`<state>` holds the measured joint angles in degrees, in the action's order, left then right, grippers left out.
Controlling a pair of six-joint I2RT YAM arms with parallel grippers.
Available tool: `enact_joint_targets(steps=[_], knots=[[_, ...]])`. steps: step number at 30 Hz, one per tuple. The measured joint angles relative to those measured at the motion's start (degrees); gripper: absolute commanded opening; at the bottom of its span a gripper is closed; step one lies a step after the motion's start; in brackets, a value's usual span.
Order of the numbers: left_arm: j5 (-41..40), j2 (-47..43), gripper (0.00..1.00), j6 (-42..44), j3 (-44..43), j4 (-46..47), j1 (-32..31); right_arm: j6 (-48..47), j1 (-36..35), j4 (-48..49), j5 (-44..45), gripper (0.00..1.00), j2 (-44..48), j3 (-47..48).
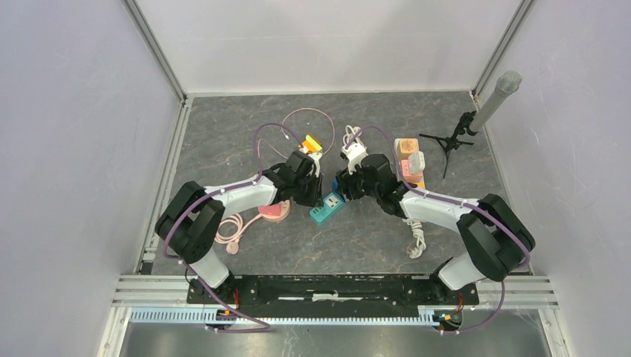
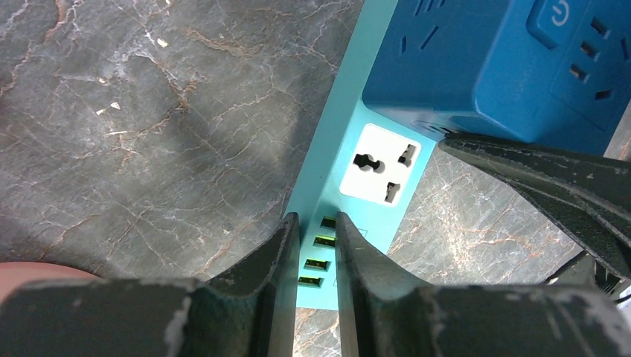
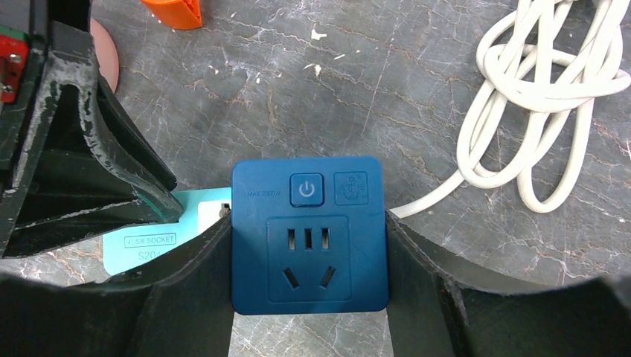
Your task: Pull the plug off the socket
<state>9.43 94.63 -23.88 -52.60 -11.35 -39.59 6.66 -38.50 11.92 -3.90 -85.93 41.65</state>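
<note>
A blue cube plug [image 3: 309, 234] with a power button sits on a teal socket strip [image 3: 149, 242] lying on the grey table. My right gripper [image 3: 309, 223] is shut on the blue plug, one finger on each side. My left gripper [image 2: 318, 223] is nearly closed, its tips resting on the strip's USB end [image 2: 338, 134] next to the white outlet. In the left wrist view the blue plug [image 2: 491, 59] covers the strip's far end. In the top view both grippers [image 1: 312, 195] [image 1: 344, 190] meet over the strip [image 1: 324, 213] at the table's middle.
A coiled white cable [image 3: 536, 97] lies just behind the plug. An orange piece [image 1: 312, 143], a pink plug with cord [image 1: 274, 212], a stack of adapters [image 1: 411, 160], a microphone stand [image 1: 476, 115] and another white cable [image 1: 415, 238] lie around.
</note>
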Motion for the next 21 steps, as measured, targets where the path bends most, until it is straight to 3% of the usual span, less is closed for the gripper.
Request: enact_joint_targets(steps=[15,21], knots=[[-0.3,0.9,0.25,1.0,-1.6,-2.0,0.0,4.9,2.8,2.2,-4.7,0.0,1.4,-2.3],[-0.3,1.3,0.24,1.0,-2.1,-2.7,0.0,0.7,-1.2,2.1,2.0,0.0,1.4,-2.0]])
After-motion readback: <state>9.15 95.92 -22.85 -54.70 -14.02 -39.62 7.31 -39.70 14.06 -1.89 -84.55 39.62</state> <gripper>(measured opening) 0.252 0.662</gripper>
